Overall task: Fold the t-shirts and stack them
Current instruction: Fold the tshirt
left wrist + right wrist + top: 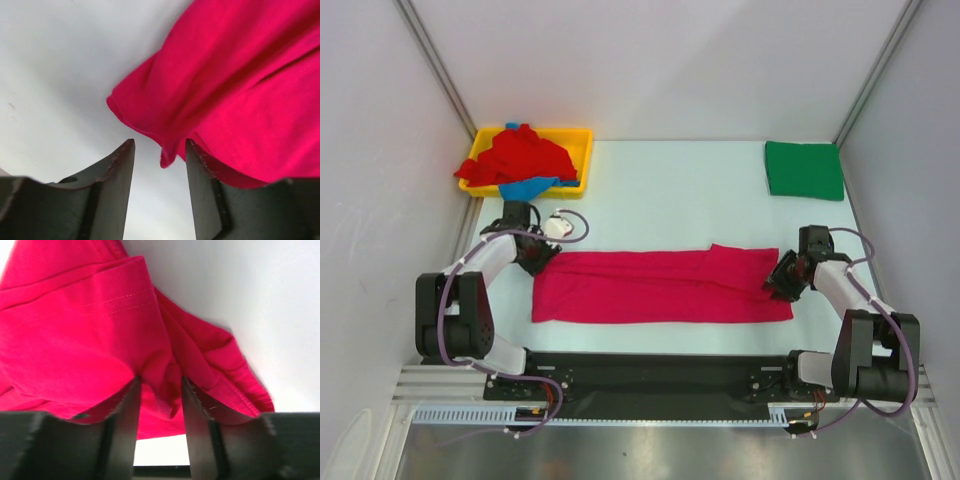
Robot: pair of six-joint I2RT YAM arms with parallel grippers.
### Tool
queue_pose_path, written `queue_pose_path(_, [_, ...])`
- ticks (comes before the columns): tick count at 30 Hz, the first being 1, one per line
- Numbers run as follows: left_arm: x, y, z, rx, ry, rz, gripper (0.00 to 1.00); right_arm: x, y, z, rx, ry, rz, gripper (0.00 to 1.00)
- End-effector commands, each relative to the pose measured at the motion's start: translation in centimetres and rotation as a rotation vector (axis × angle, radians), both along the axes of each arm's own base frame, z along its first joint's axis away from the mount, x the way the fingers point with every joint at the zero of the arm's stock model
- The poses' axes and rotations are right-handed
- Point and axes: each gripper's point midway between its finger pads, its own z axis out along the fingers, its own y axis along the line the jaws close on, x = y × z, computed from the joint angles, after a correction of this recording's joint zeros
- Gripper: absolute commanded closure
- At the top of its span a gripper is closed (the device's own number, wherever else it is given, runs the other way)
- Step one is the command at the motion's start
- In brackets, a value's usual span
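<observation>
Top external view, my tally. Magenta t-shirt (660, 287): long folded band at the near middle, flat for a crosswise fold, I judge. Left gripper (540, 256): at its left end, jaws apart, hem corner loose between. Right gripper (782, 281): right end, jaws apart around slack cloth. Green t-shirt (805, 170): folded, far right, likely the stack's base. Red t-shirt (520, 158): heaped in yellow tray (583, 142).

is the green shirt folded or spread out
Folded: the green shirt lies as a compact, flat rectangle at the far right, with straight edges and no sleeves showing.
</observation>
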Motion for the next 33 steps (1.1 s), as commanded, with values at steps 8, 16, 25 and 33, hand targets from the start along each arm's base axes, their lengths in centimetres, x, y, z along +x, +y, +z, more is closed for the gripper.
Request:
queue_pose_path(8, [2.4, -4.6, 8.3, -0.305, -0.083, -0.054, 0.5, 1.5, -1.0, 2.2, -0.05, -0.074, 0.0, 0.57])
queue_pose_path(16, [3.5, -18.5, 8.2, -0.419, -0.051, -0.247, 0.51, 2.9, -1.7, 1.3, -0.049, -0.069, -0.009, 0.59])
queue_pose_path(25, [2.1, -33.6, 7.4, -0.545, -0.051, -0.462, 0.48, 2.4, -1.3, 1.5, -0.045, -0.063, 0.01, 1.0])
queue_pose_path(33, [-1.1, -42.0, 6.2, -0.681, 0.025, -0.568, 0.49, -0.5, -0.3, 1.2, -0.031, -0.038, 0.041, 1.0])
